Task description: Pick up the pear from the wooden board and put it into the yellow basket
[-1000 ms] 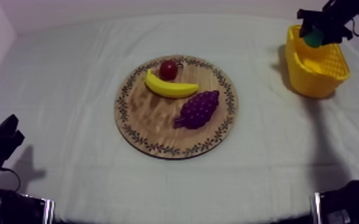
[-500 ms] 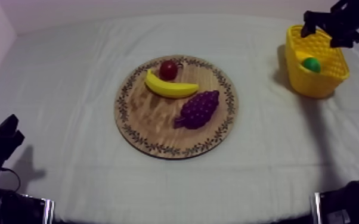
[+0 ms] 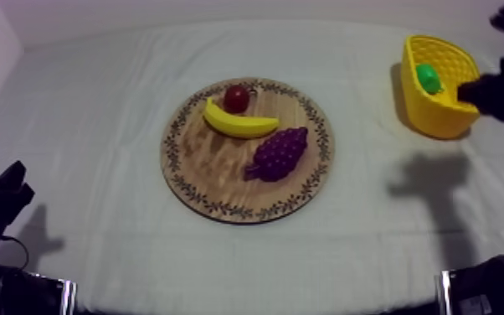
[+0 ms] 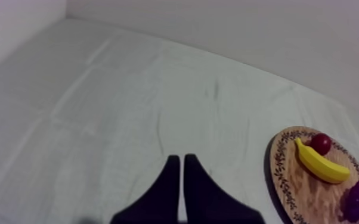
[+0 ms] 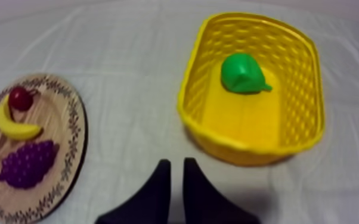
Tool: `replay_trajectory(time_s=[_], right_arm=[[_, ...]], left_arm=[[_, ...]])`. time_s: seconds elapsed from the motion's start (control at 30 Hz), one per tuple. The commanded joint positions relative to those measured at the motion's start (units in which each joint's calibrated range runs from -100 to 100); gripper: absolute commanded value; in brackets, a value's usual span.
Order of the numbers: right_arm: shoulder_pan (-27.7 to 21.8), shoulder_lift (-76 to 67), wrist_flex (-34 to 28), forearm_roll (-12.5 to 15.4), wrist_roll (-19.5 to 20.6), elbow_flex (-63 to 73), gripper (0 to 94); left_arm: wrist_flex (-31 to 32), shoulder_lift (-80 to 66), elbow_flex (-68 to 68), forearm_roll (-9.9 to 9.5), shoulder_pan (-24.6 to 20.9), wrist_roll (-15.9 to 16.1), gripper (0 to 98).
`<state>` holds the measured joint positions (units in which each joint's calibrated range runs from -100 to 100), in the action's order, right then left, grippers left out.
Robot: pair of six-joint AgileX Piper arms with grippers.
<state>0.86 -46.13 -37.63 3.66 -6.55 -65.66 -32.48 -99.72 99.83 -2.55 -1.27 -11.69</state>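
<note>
Left wrist view: board [image 4: 290, 174] partly cut off.

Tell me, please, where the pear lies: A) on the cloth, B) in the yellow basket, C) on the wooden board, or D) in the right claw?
B: the green pear lies inside the yellow basket, and the right claw is shut on nothing, short of the basket.

Board [image 3: 213, 172]: set centrally, well left of the basket [image 3: 439, 121].
On board: banana [image 3: 239, 126] laid just behind grapes [image 3: 279, 152].
In basket: pear [image 3: 428, 78] — toward the back.
</note>
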Motion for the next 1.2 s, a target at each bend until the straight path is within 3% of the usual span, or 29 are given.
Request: replay_trajectory(time_s=[0.0, 0.27, 0.53, 0.83, 1.17], right_arm=[[0.1, -17.5, 0.4, 0.5, -1.2, -14.8, 1.5], [-0.4, -35.6, -0.7, 1.1, -3.4, -29.8, 0.3], [-0.6, -43.5, -0.5, -1.7, 2.1, -33.6, 0.3], [-0.5, -47.8, 0.1, -2.4, -3.3, -34.1, 0.3], [-0.9, -49.5, 0.0, -2.4, -3.9, -34.1, 0.3]], left_arm=[[0.0, 0.0, -0.1, -0.01, 0.0, 0.0, 0.1], [0.0, 0.0, -0.1, -0.01, 0.0, 0.0, 0.1], [0.0, 0.0, -0.1, -0.01, 0.0, 0.0, 0.1], [0.0, 0.0, -0.1, -0.01, 0.0, 0.0, 0.1], [0.0, 0.0, -0.1, -0.01, 0.0, 0.0, 0.1]])
